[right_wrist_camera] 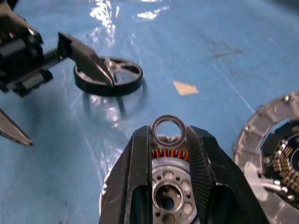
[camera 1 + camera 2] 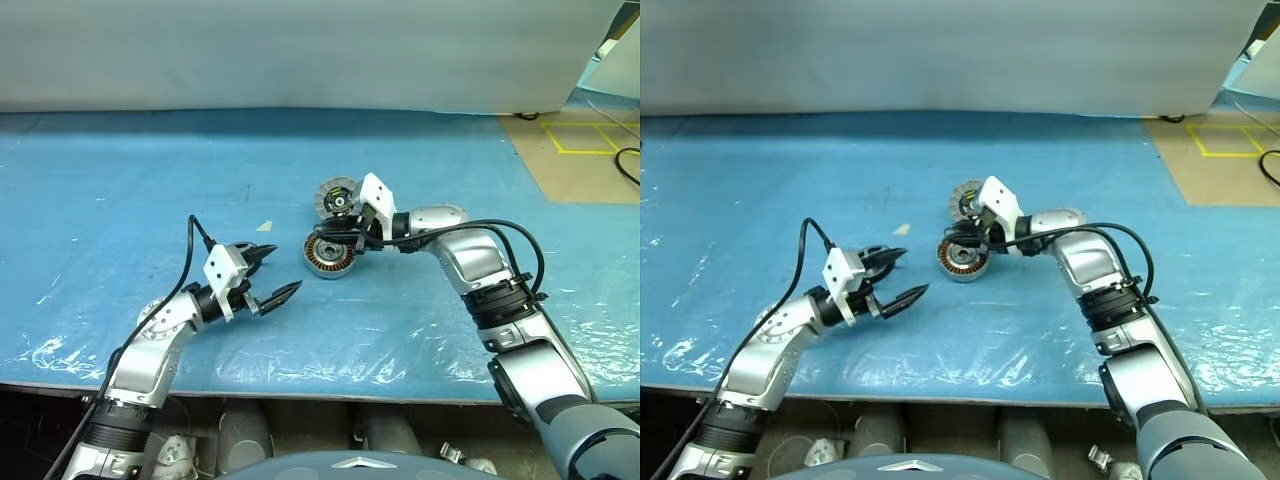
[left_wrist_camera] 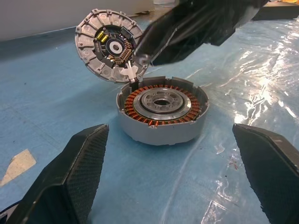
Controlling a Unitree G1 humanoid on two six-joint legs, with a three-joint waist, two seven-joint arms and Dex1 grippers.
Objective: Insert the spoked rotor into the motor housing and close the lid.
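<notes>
Housing (image 2: pixel 328 255) lying open-side up mid-desk, copper ring showing; lid (image 3: pixel 108 45) standing tilted at its far rim. Right gripper (image 1: pixel 168 136) hovering directly above housing, fingers pinching small metal ring (image 1: pixel 168 129). Rotor (image 1: pixel 108 76) lying flat beside left gripper (image 2: pixel 272 274), whose fingers are gaping empty; left arm nearer rotor.

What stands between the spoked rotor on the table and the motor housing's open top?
The right gripper, shut on a small metal ring, hangs over the motor housing and its copper windings, in the spoked rotor's way down. The lid is tilted up at the housing's rim, off the opening.
</notes>
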